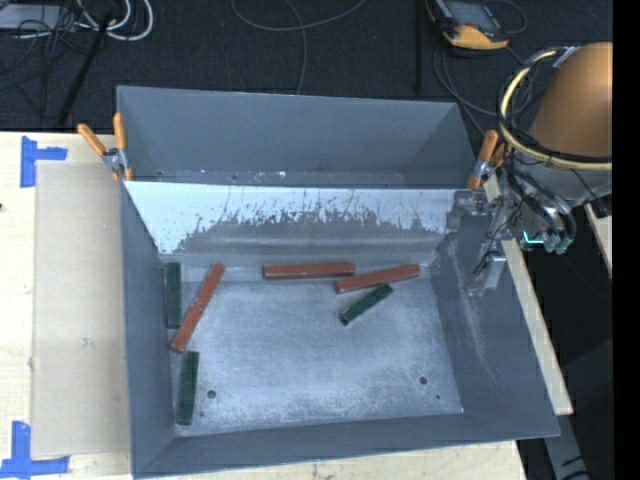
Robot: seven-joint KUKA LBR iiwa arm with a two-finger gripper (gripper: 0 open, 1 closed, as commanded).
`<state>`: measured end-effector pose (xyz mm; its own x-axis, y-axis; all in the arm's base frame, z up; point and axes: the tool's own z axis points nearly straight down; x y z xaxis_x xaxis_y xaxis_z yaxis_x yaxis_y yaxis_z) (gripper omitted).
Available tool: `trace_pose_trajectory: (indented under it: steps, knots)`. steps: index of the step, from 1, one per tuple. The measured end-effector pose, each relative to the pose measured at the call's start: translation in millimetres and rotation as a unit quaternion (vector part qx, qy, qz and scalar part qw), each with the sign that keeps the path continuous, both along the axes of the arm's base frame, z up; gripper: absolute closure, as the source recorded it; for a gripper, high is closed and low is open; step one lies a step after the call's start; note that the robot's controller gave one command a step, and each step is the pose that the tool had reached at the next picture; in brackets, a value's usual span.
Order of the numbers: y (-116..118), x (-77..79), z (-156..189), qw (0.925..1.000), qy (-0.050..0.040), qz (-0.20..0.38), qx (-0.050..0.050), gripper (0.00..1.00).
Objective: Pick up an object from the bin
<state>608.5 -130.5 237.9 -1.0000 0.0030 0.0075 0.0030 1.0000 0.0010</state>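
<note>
Over the right wall of the scuffed grey bin [500, 368] hangs the end effector [488, 268], grip state unclear.

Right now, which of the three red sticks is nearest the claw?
The rightmost red stick, beside the short green stick: its end reaches closest to the right wall, where the claw hangs.

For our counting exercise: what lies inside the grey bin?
Three red-brown bars and three dark green bars lie loose in the bin; the gripper hides part of its right wall.
</note>
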Motion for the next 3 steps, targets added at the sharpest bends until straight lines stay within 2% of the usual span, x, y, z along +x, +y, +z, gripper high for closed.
trace_pose_trajectory:
  steps: [1, 2, 3]
  knots:
    - [45.4, -17.0, -151.9, 0.9995, 0.0004, -0.03, 0.001, 0.0]
    - [104.7, 11.1, -168.6, 0.9986, -0.0056, -0.052, 0.001, 0.0]
    - [100.3, 13.8, -162.9, 0.9985, -0.0103, -0.053, -0.001, 1.0]
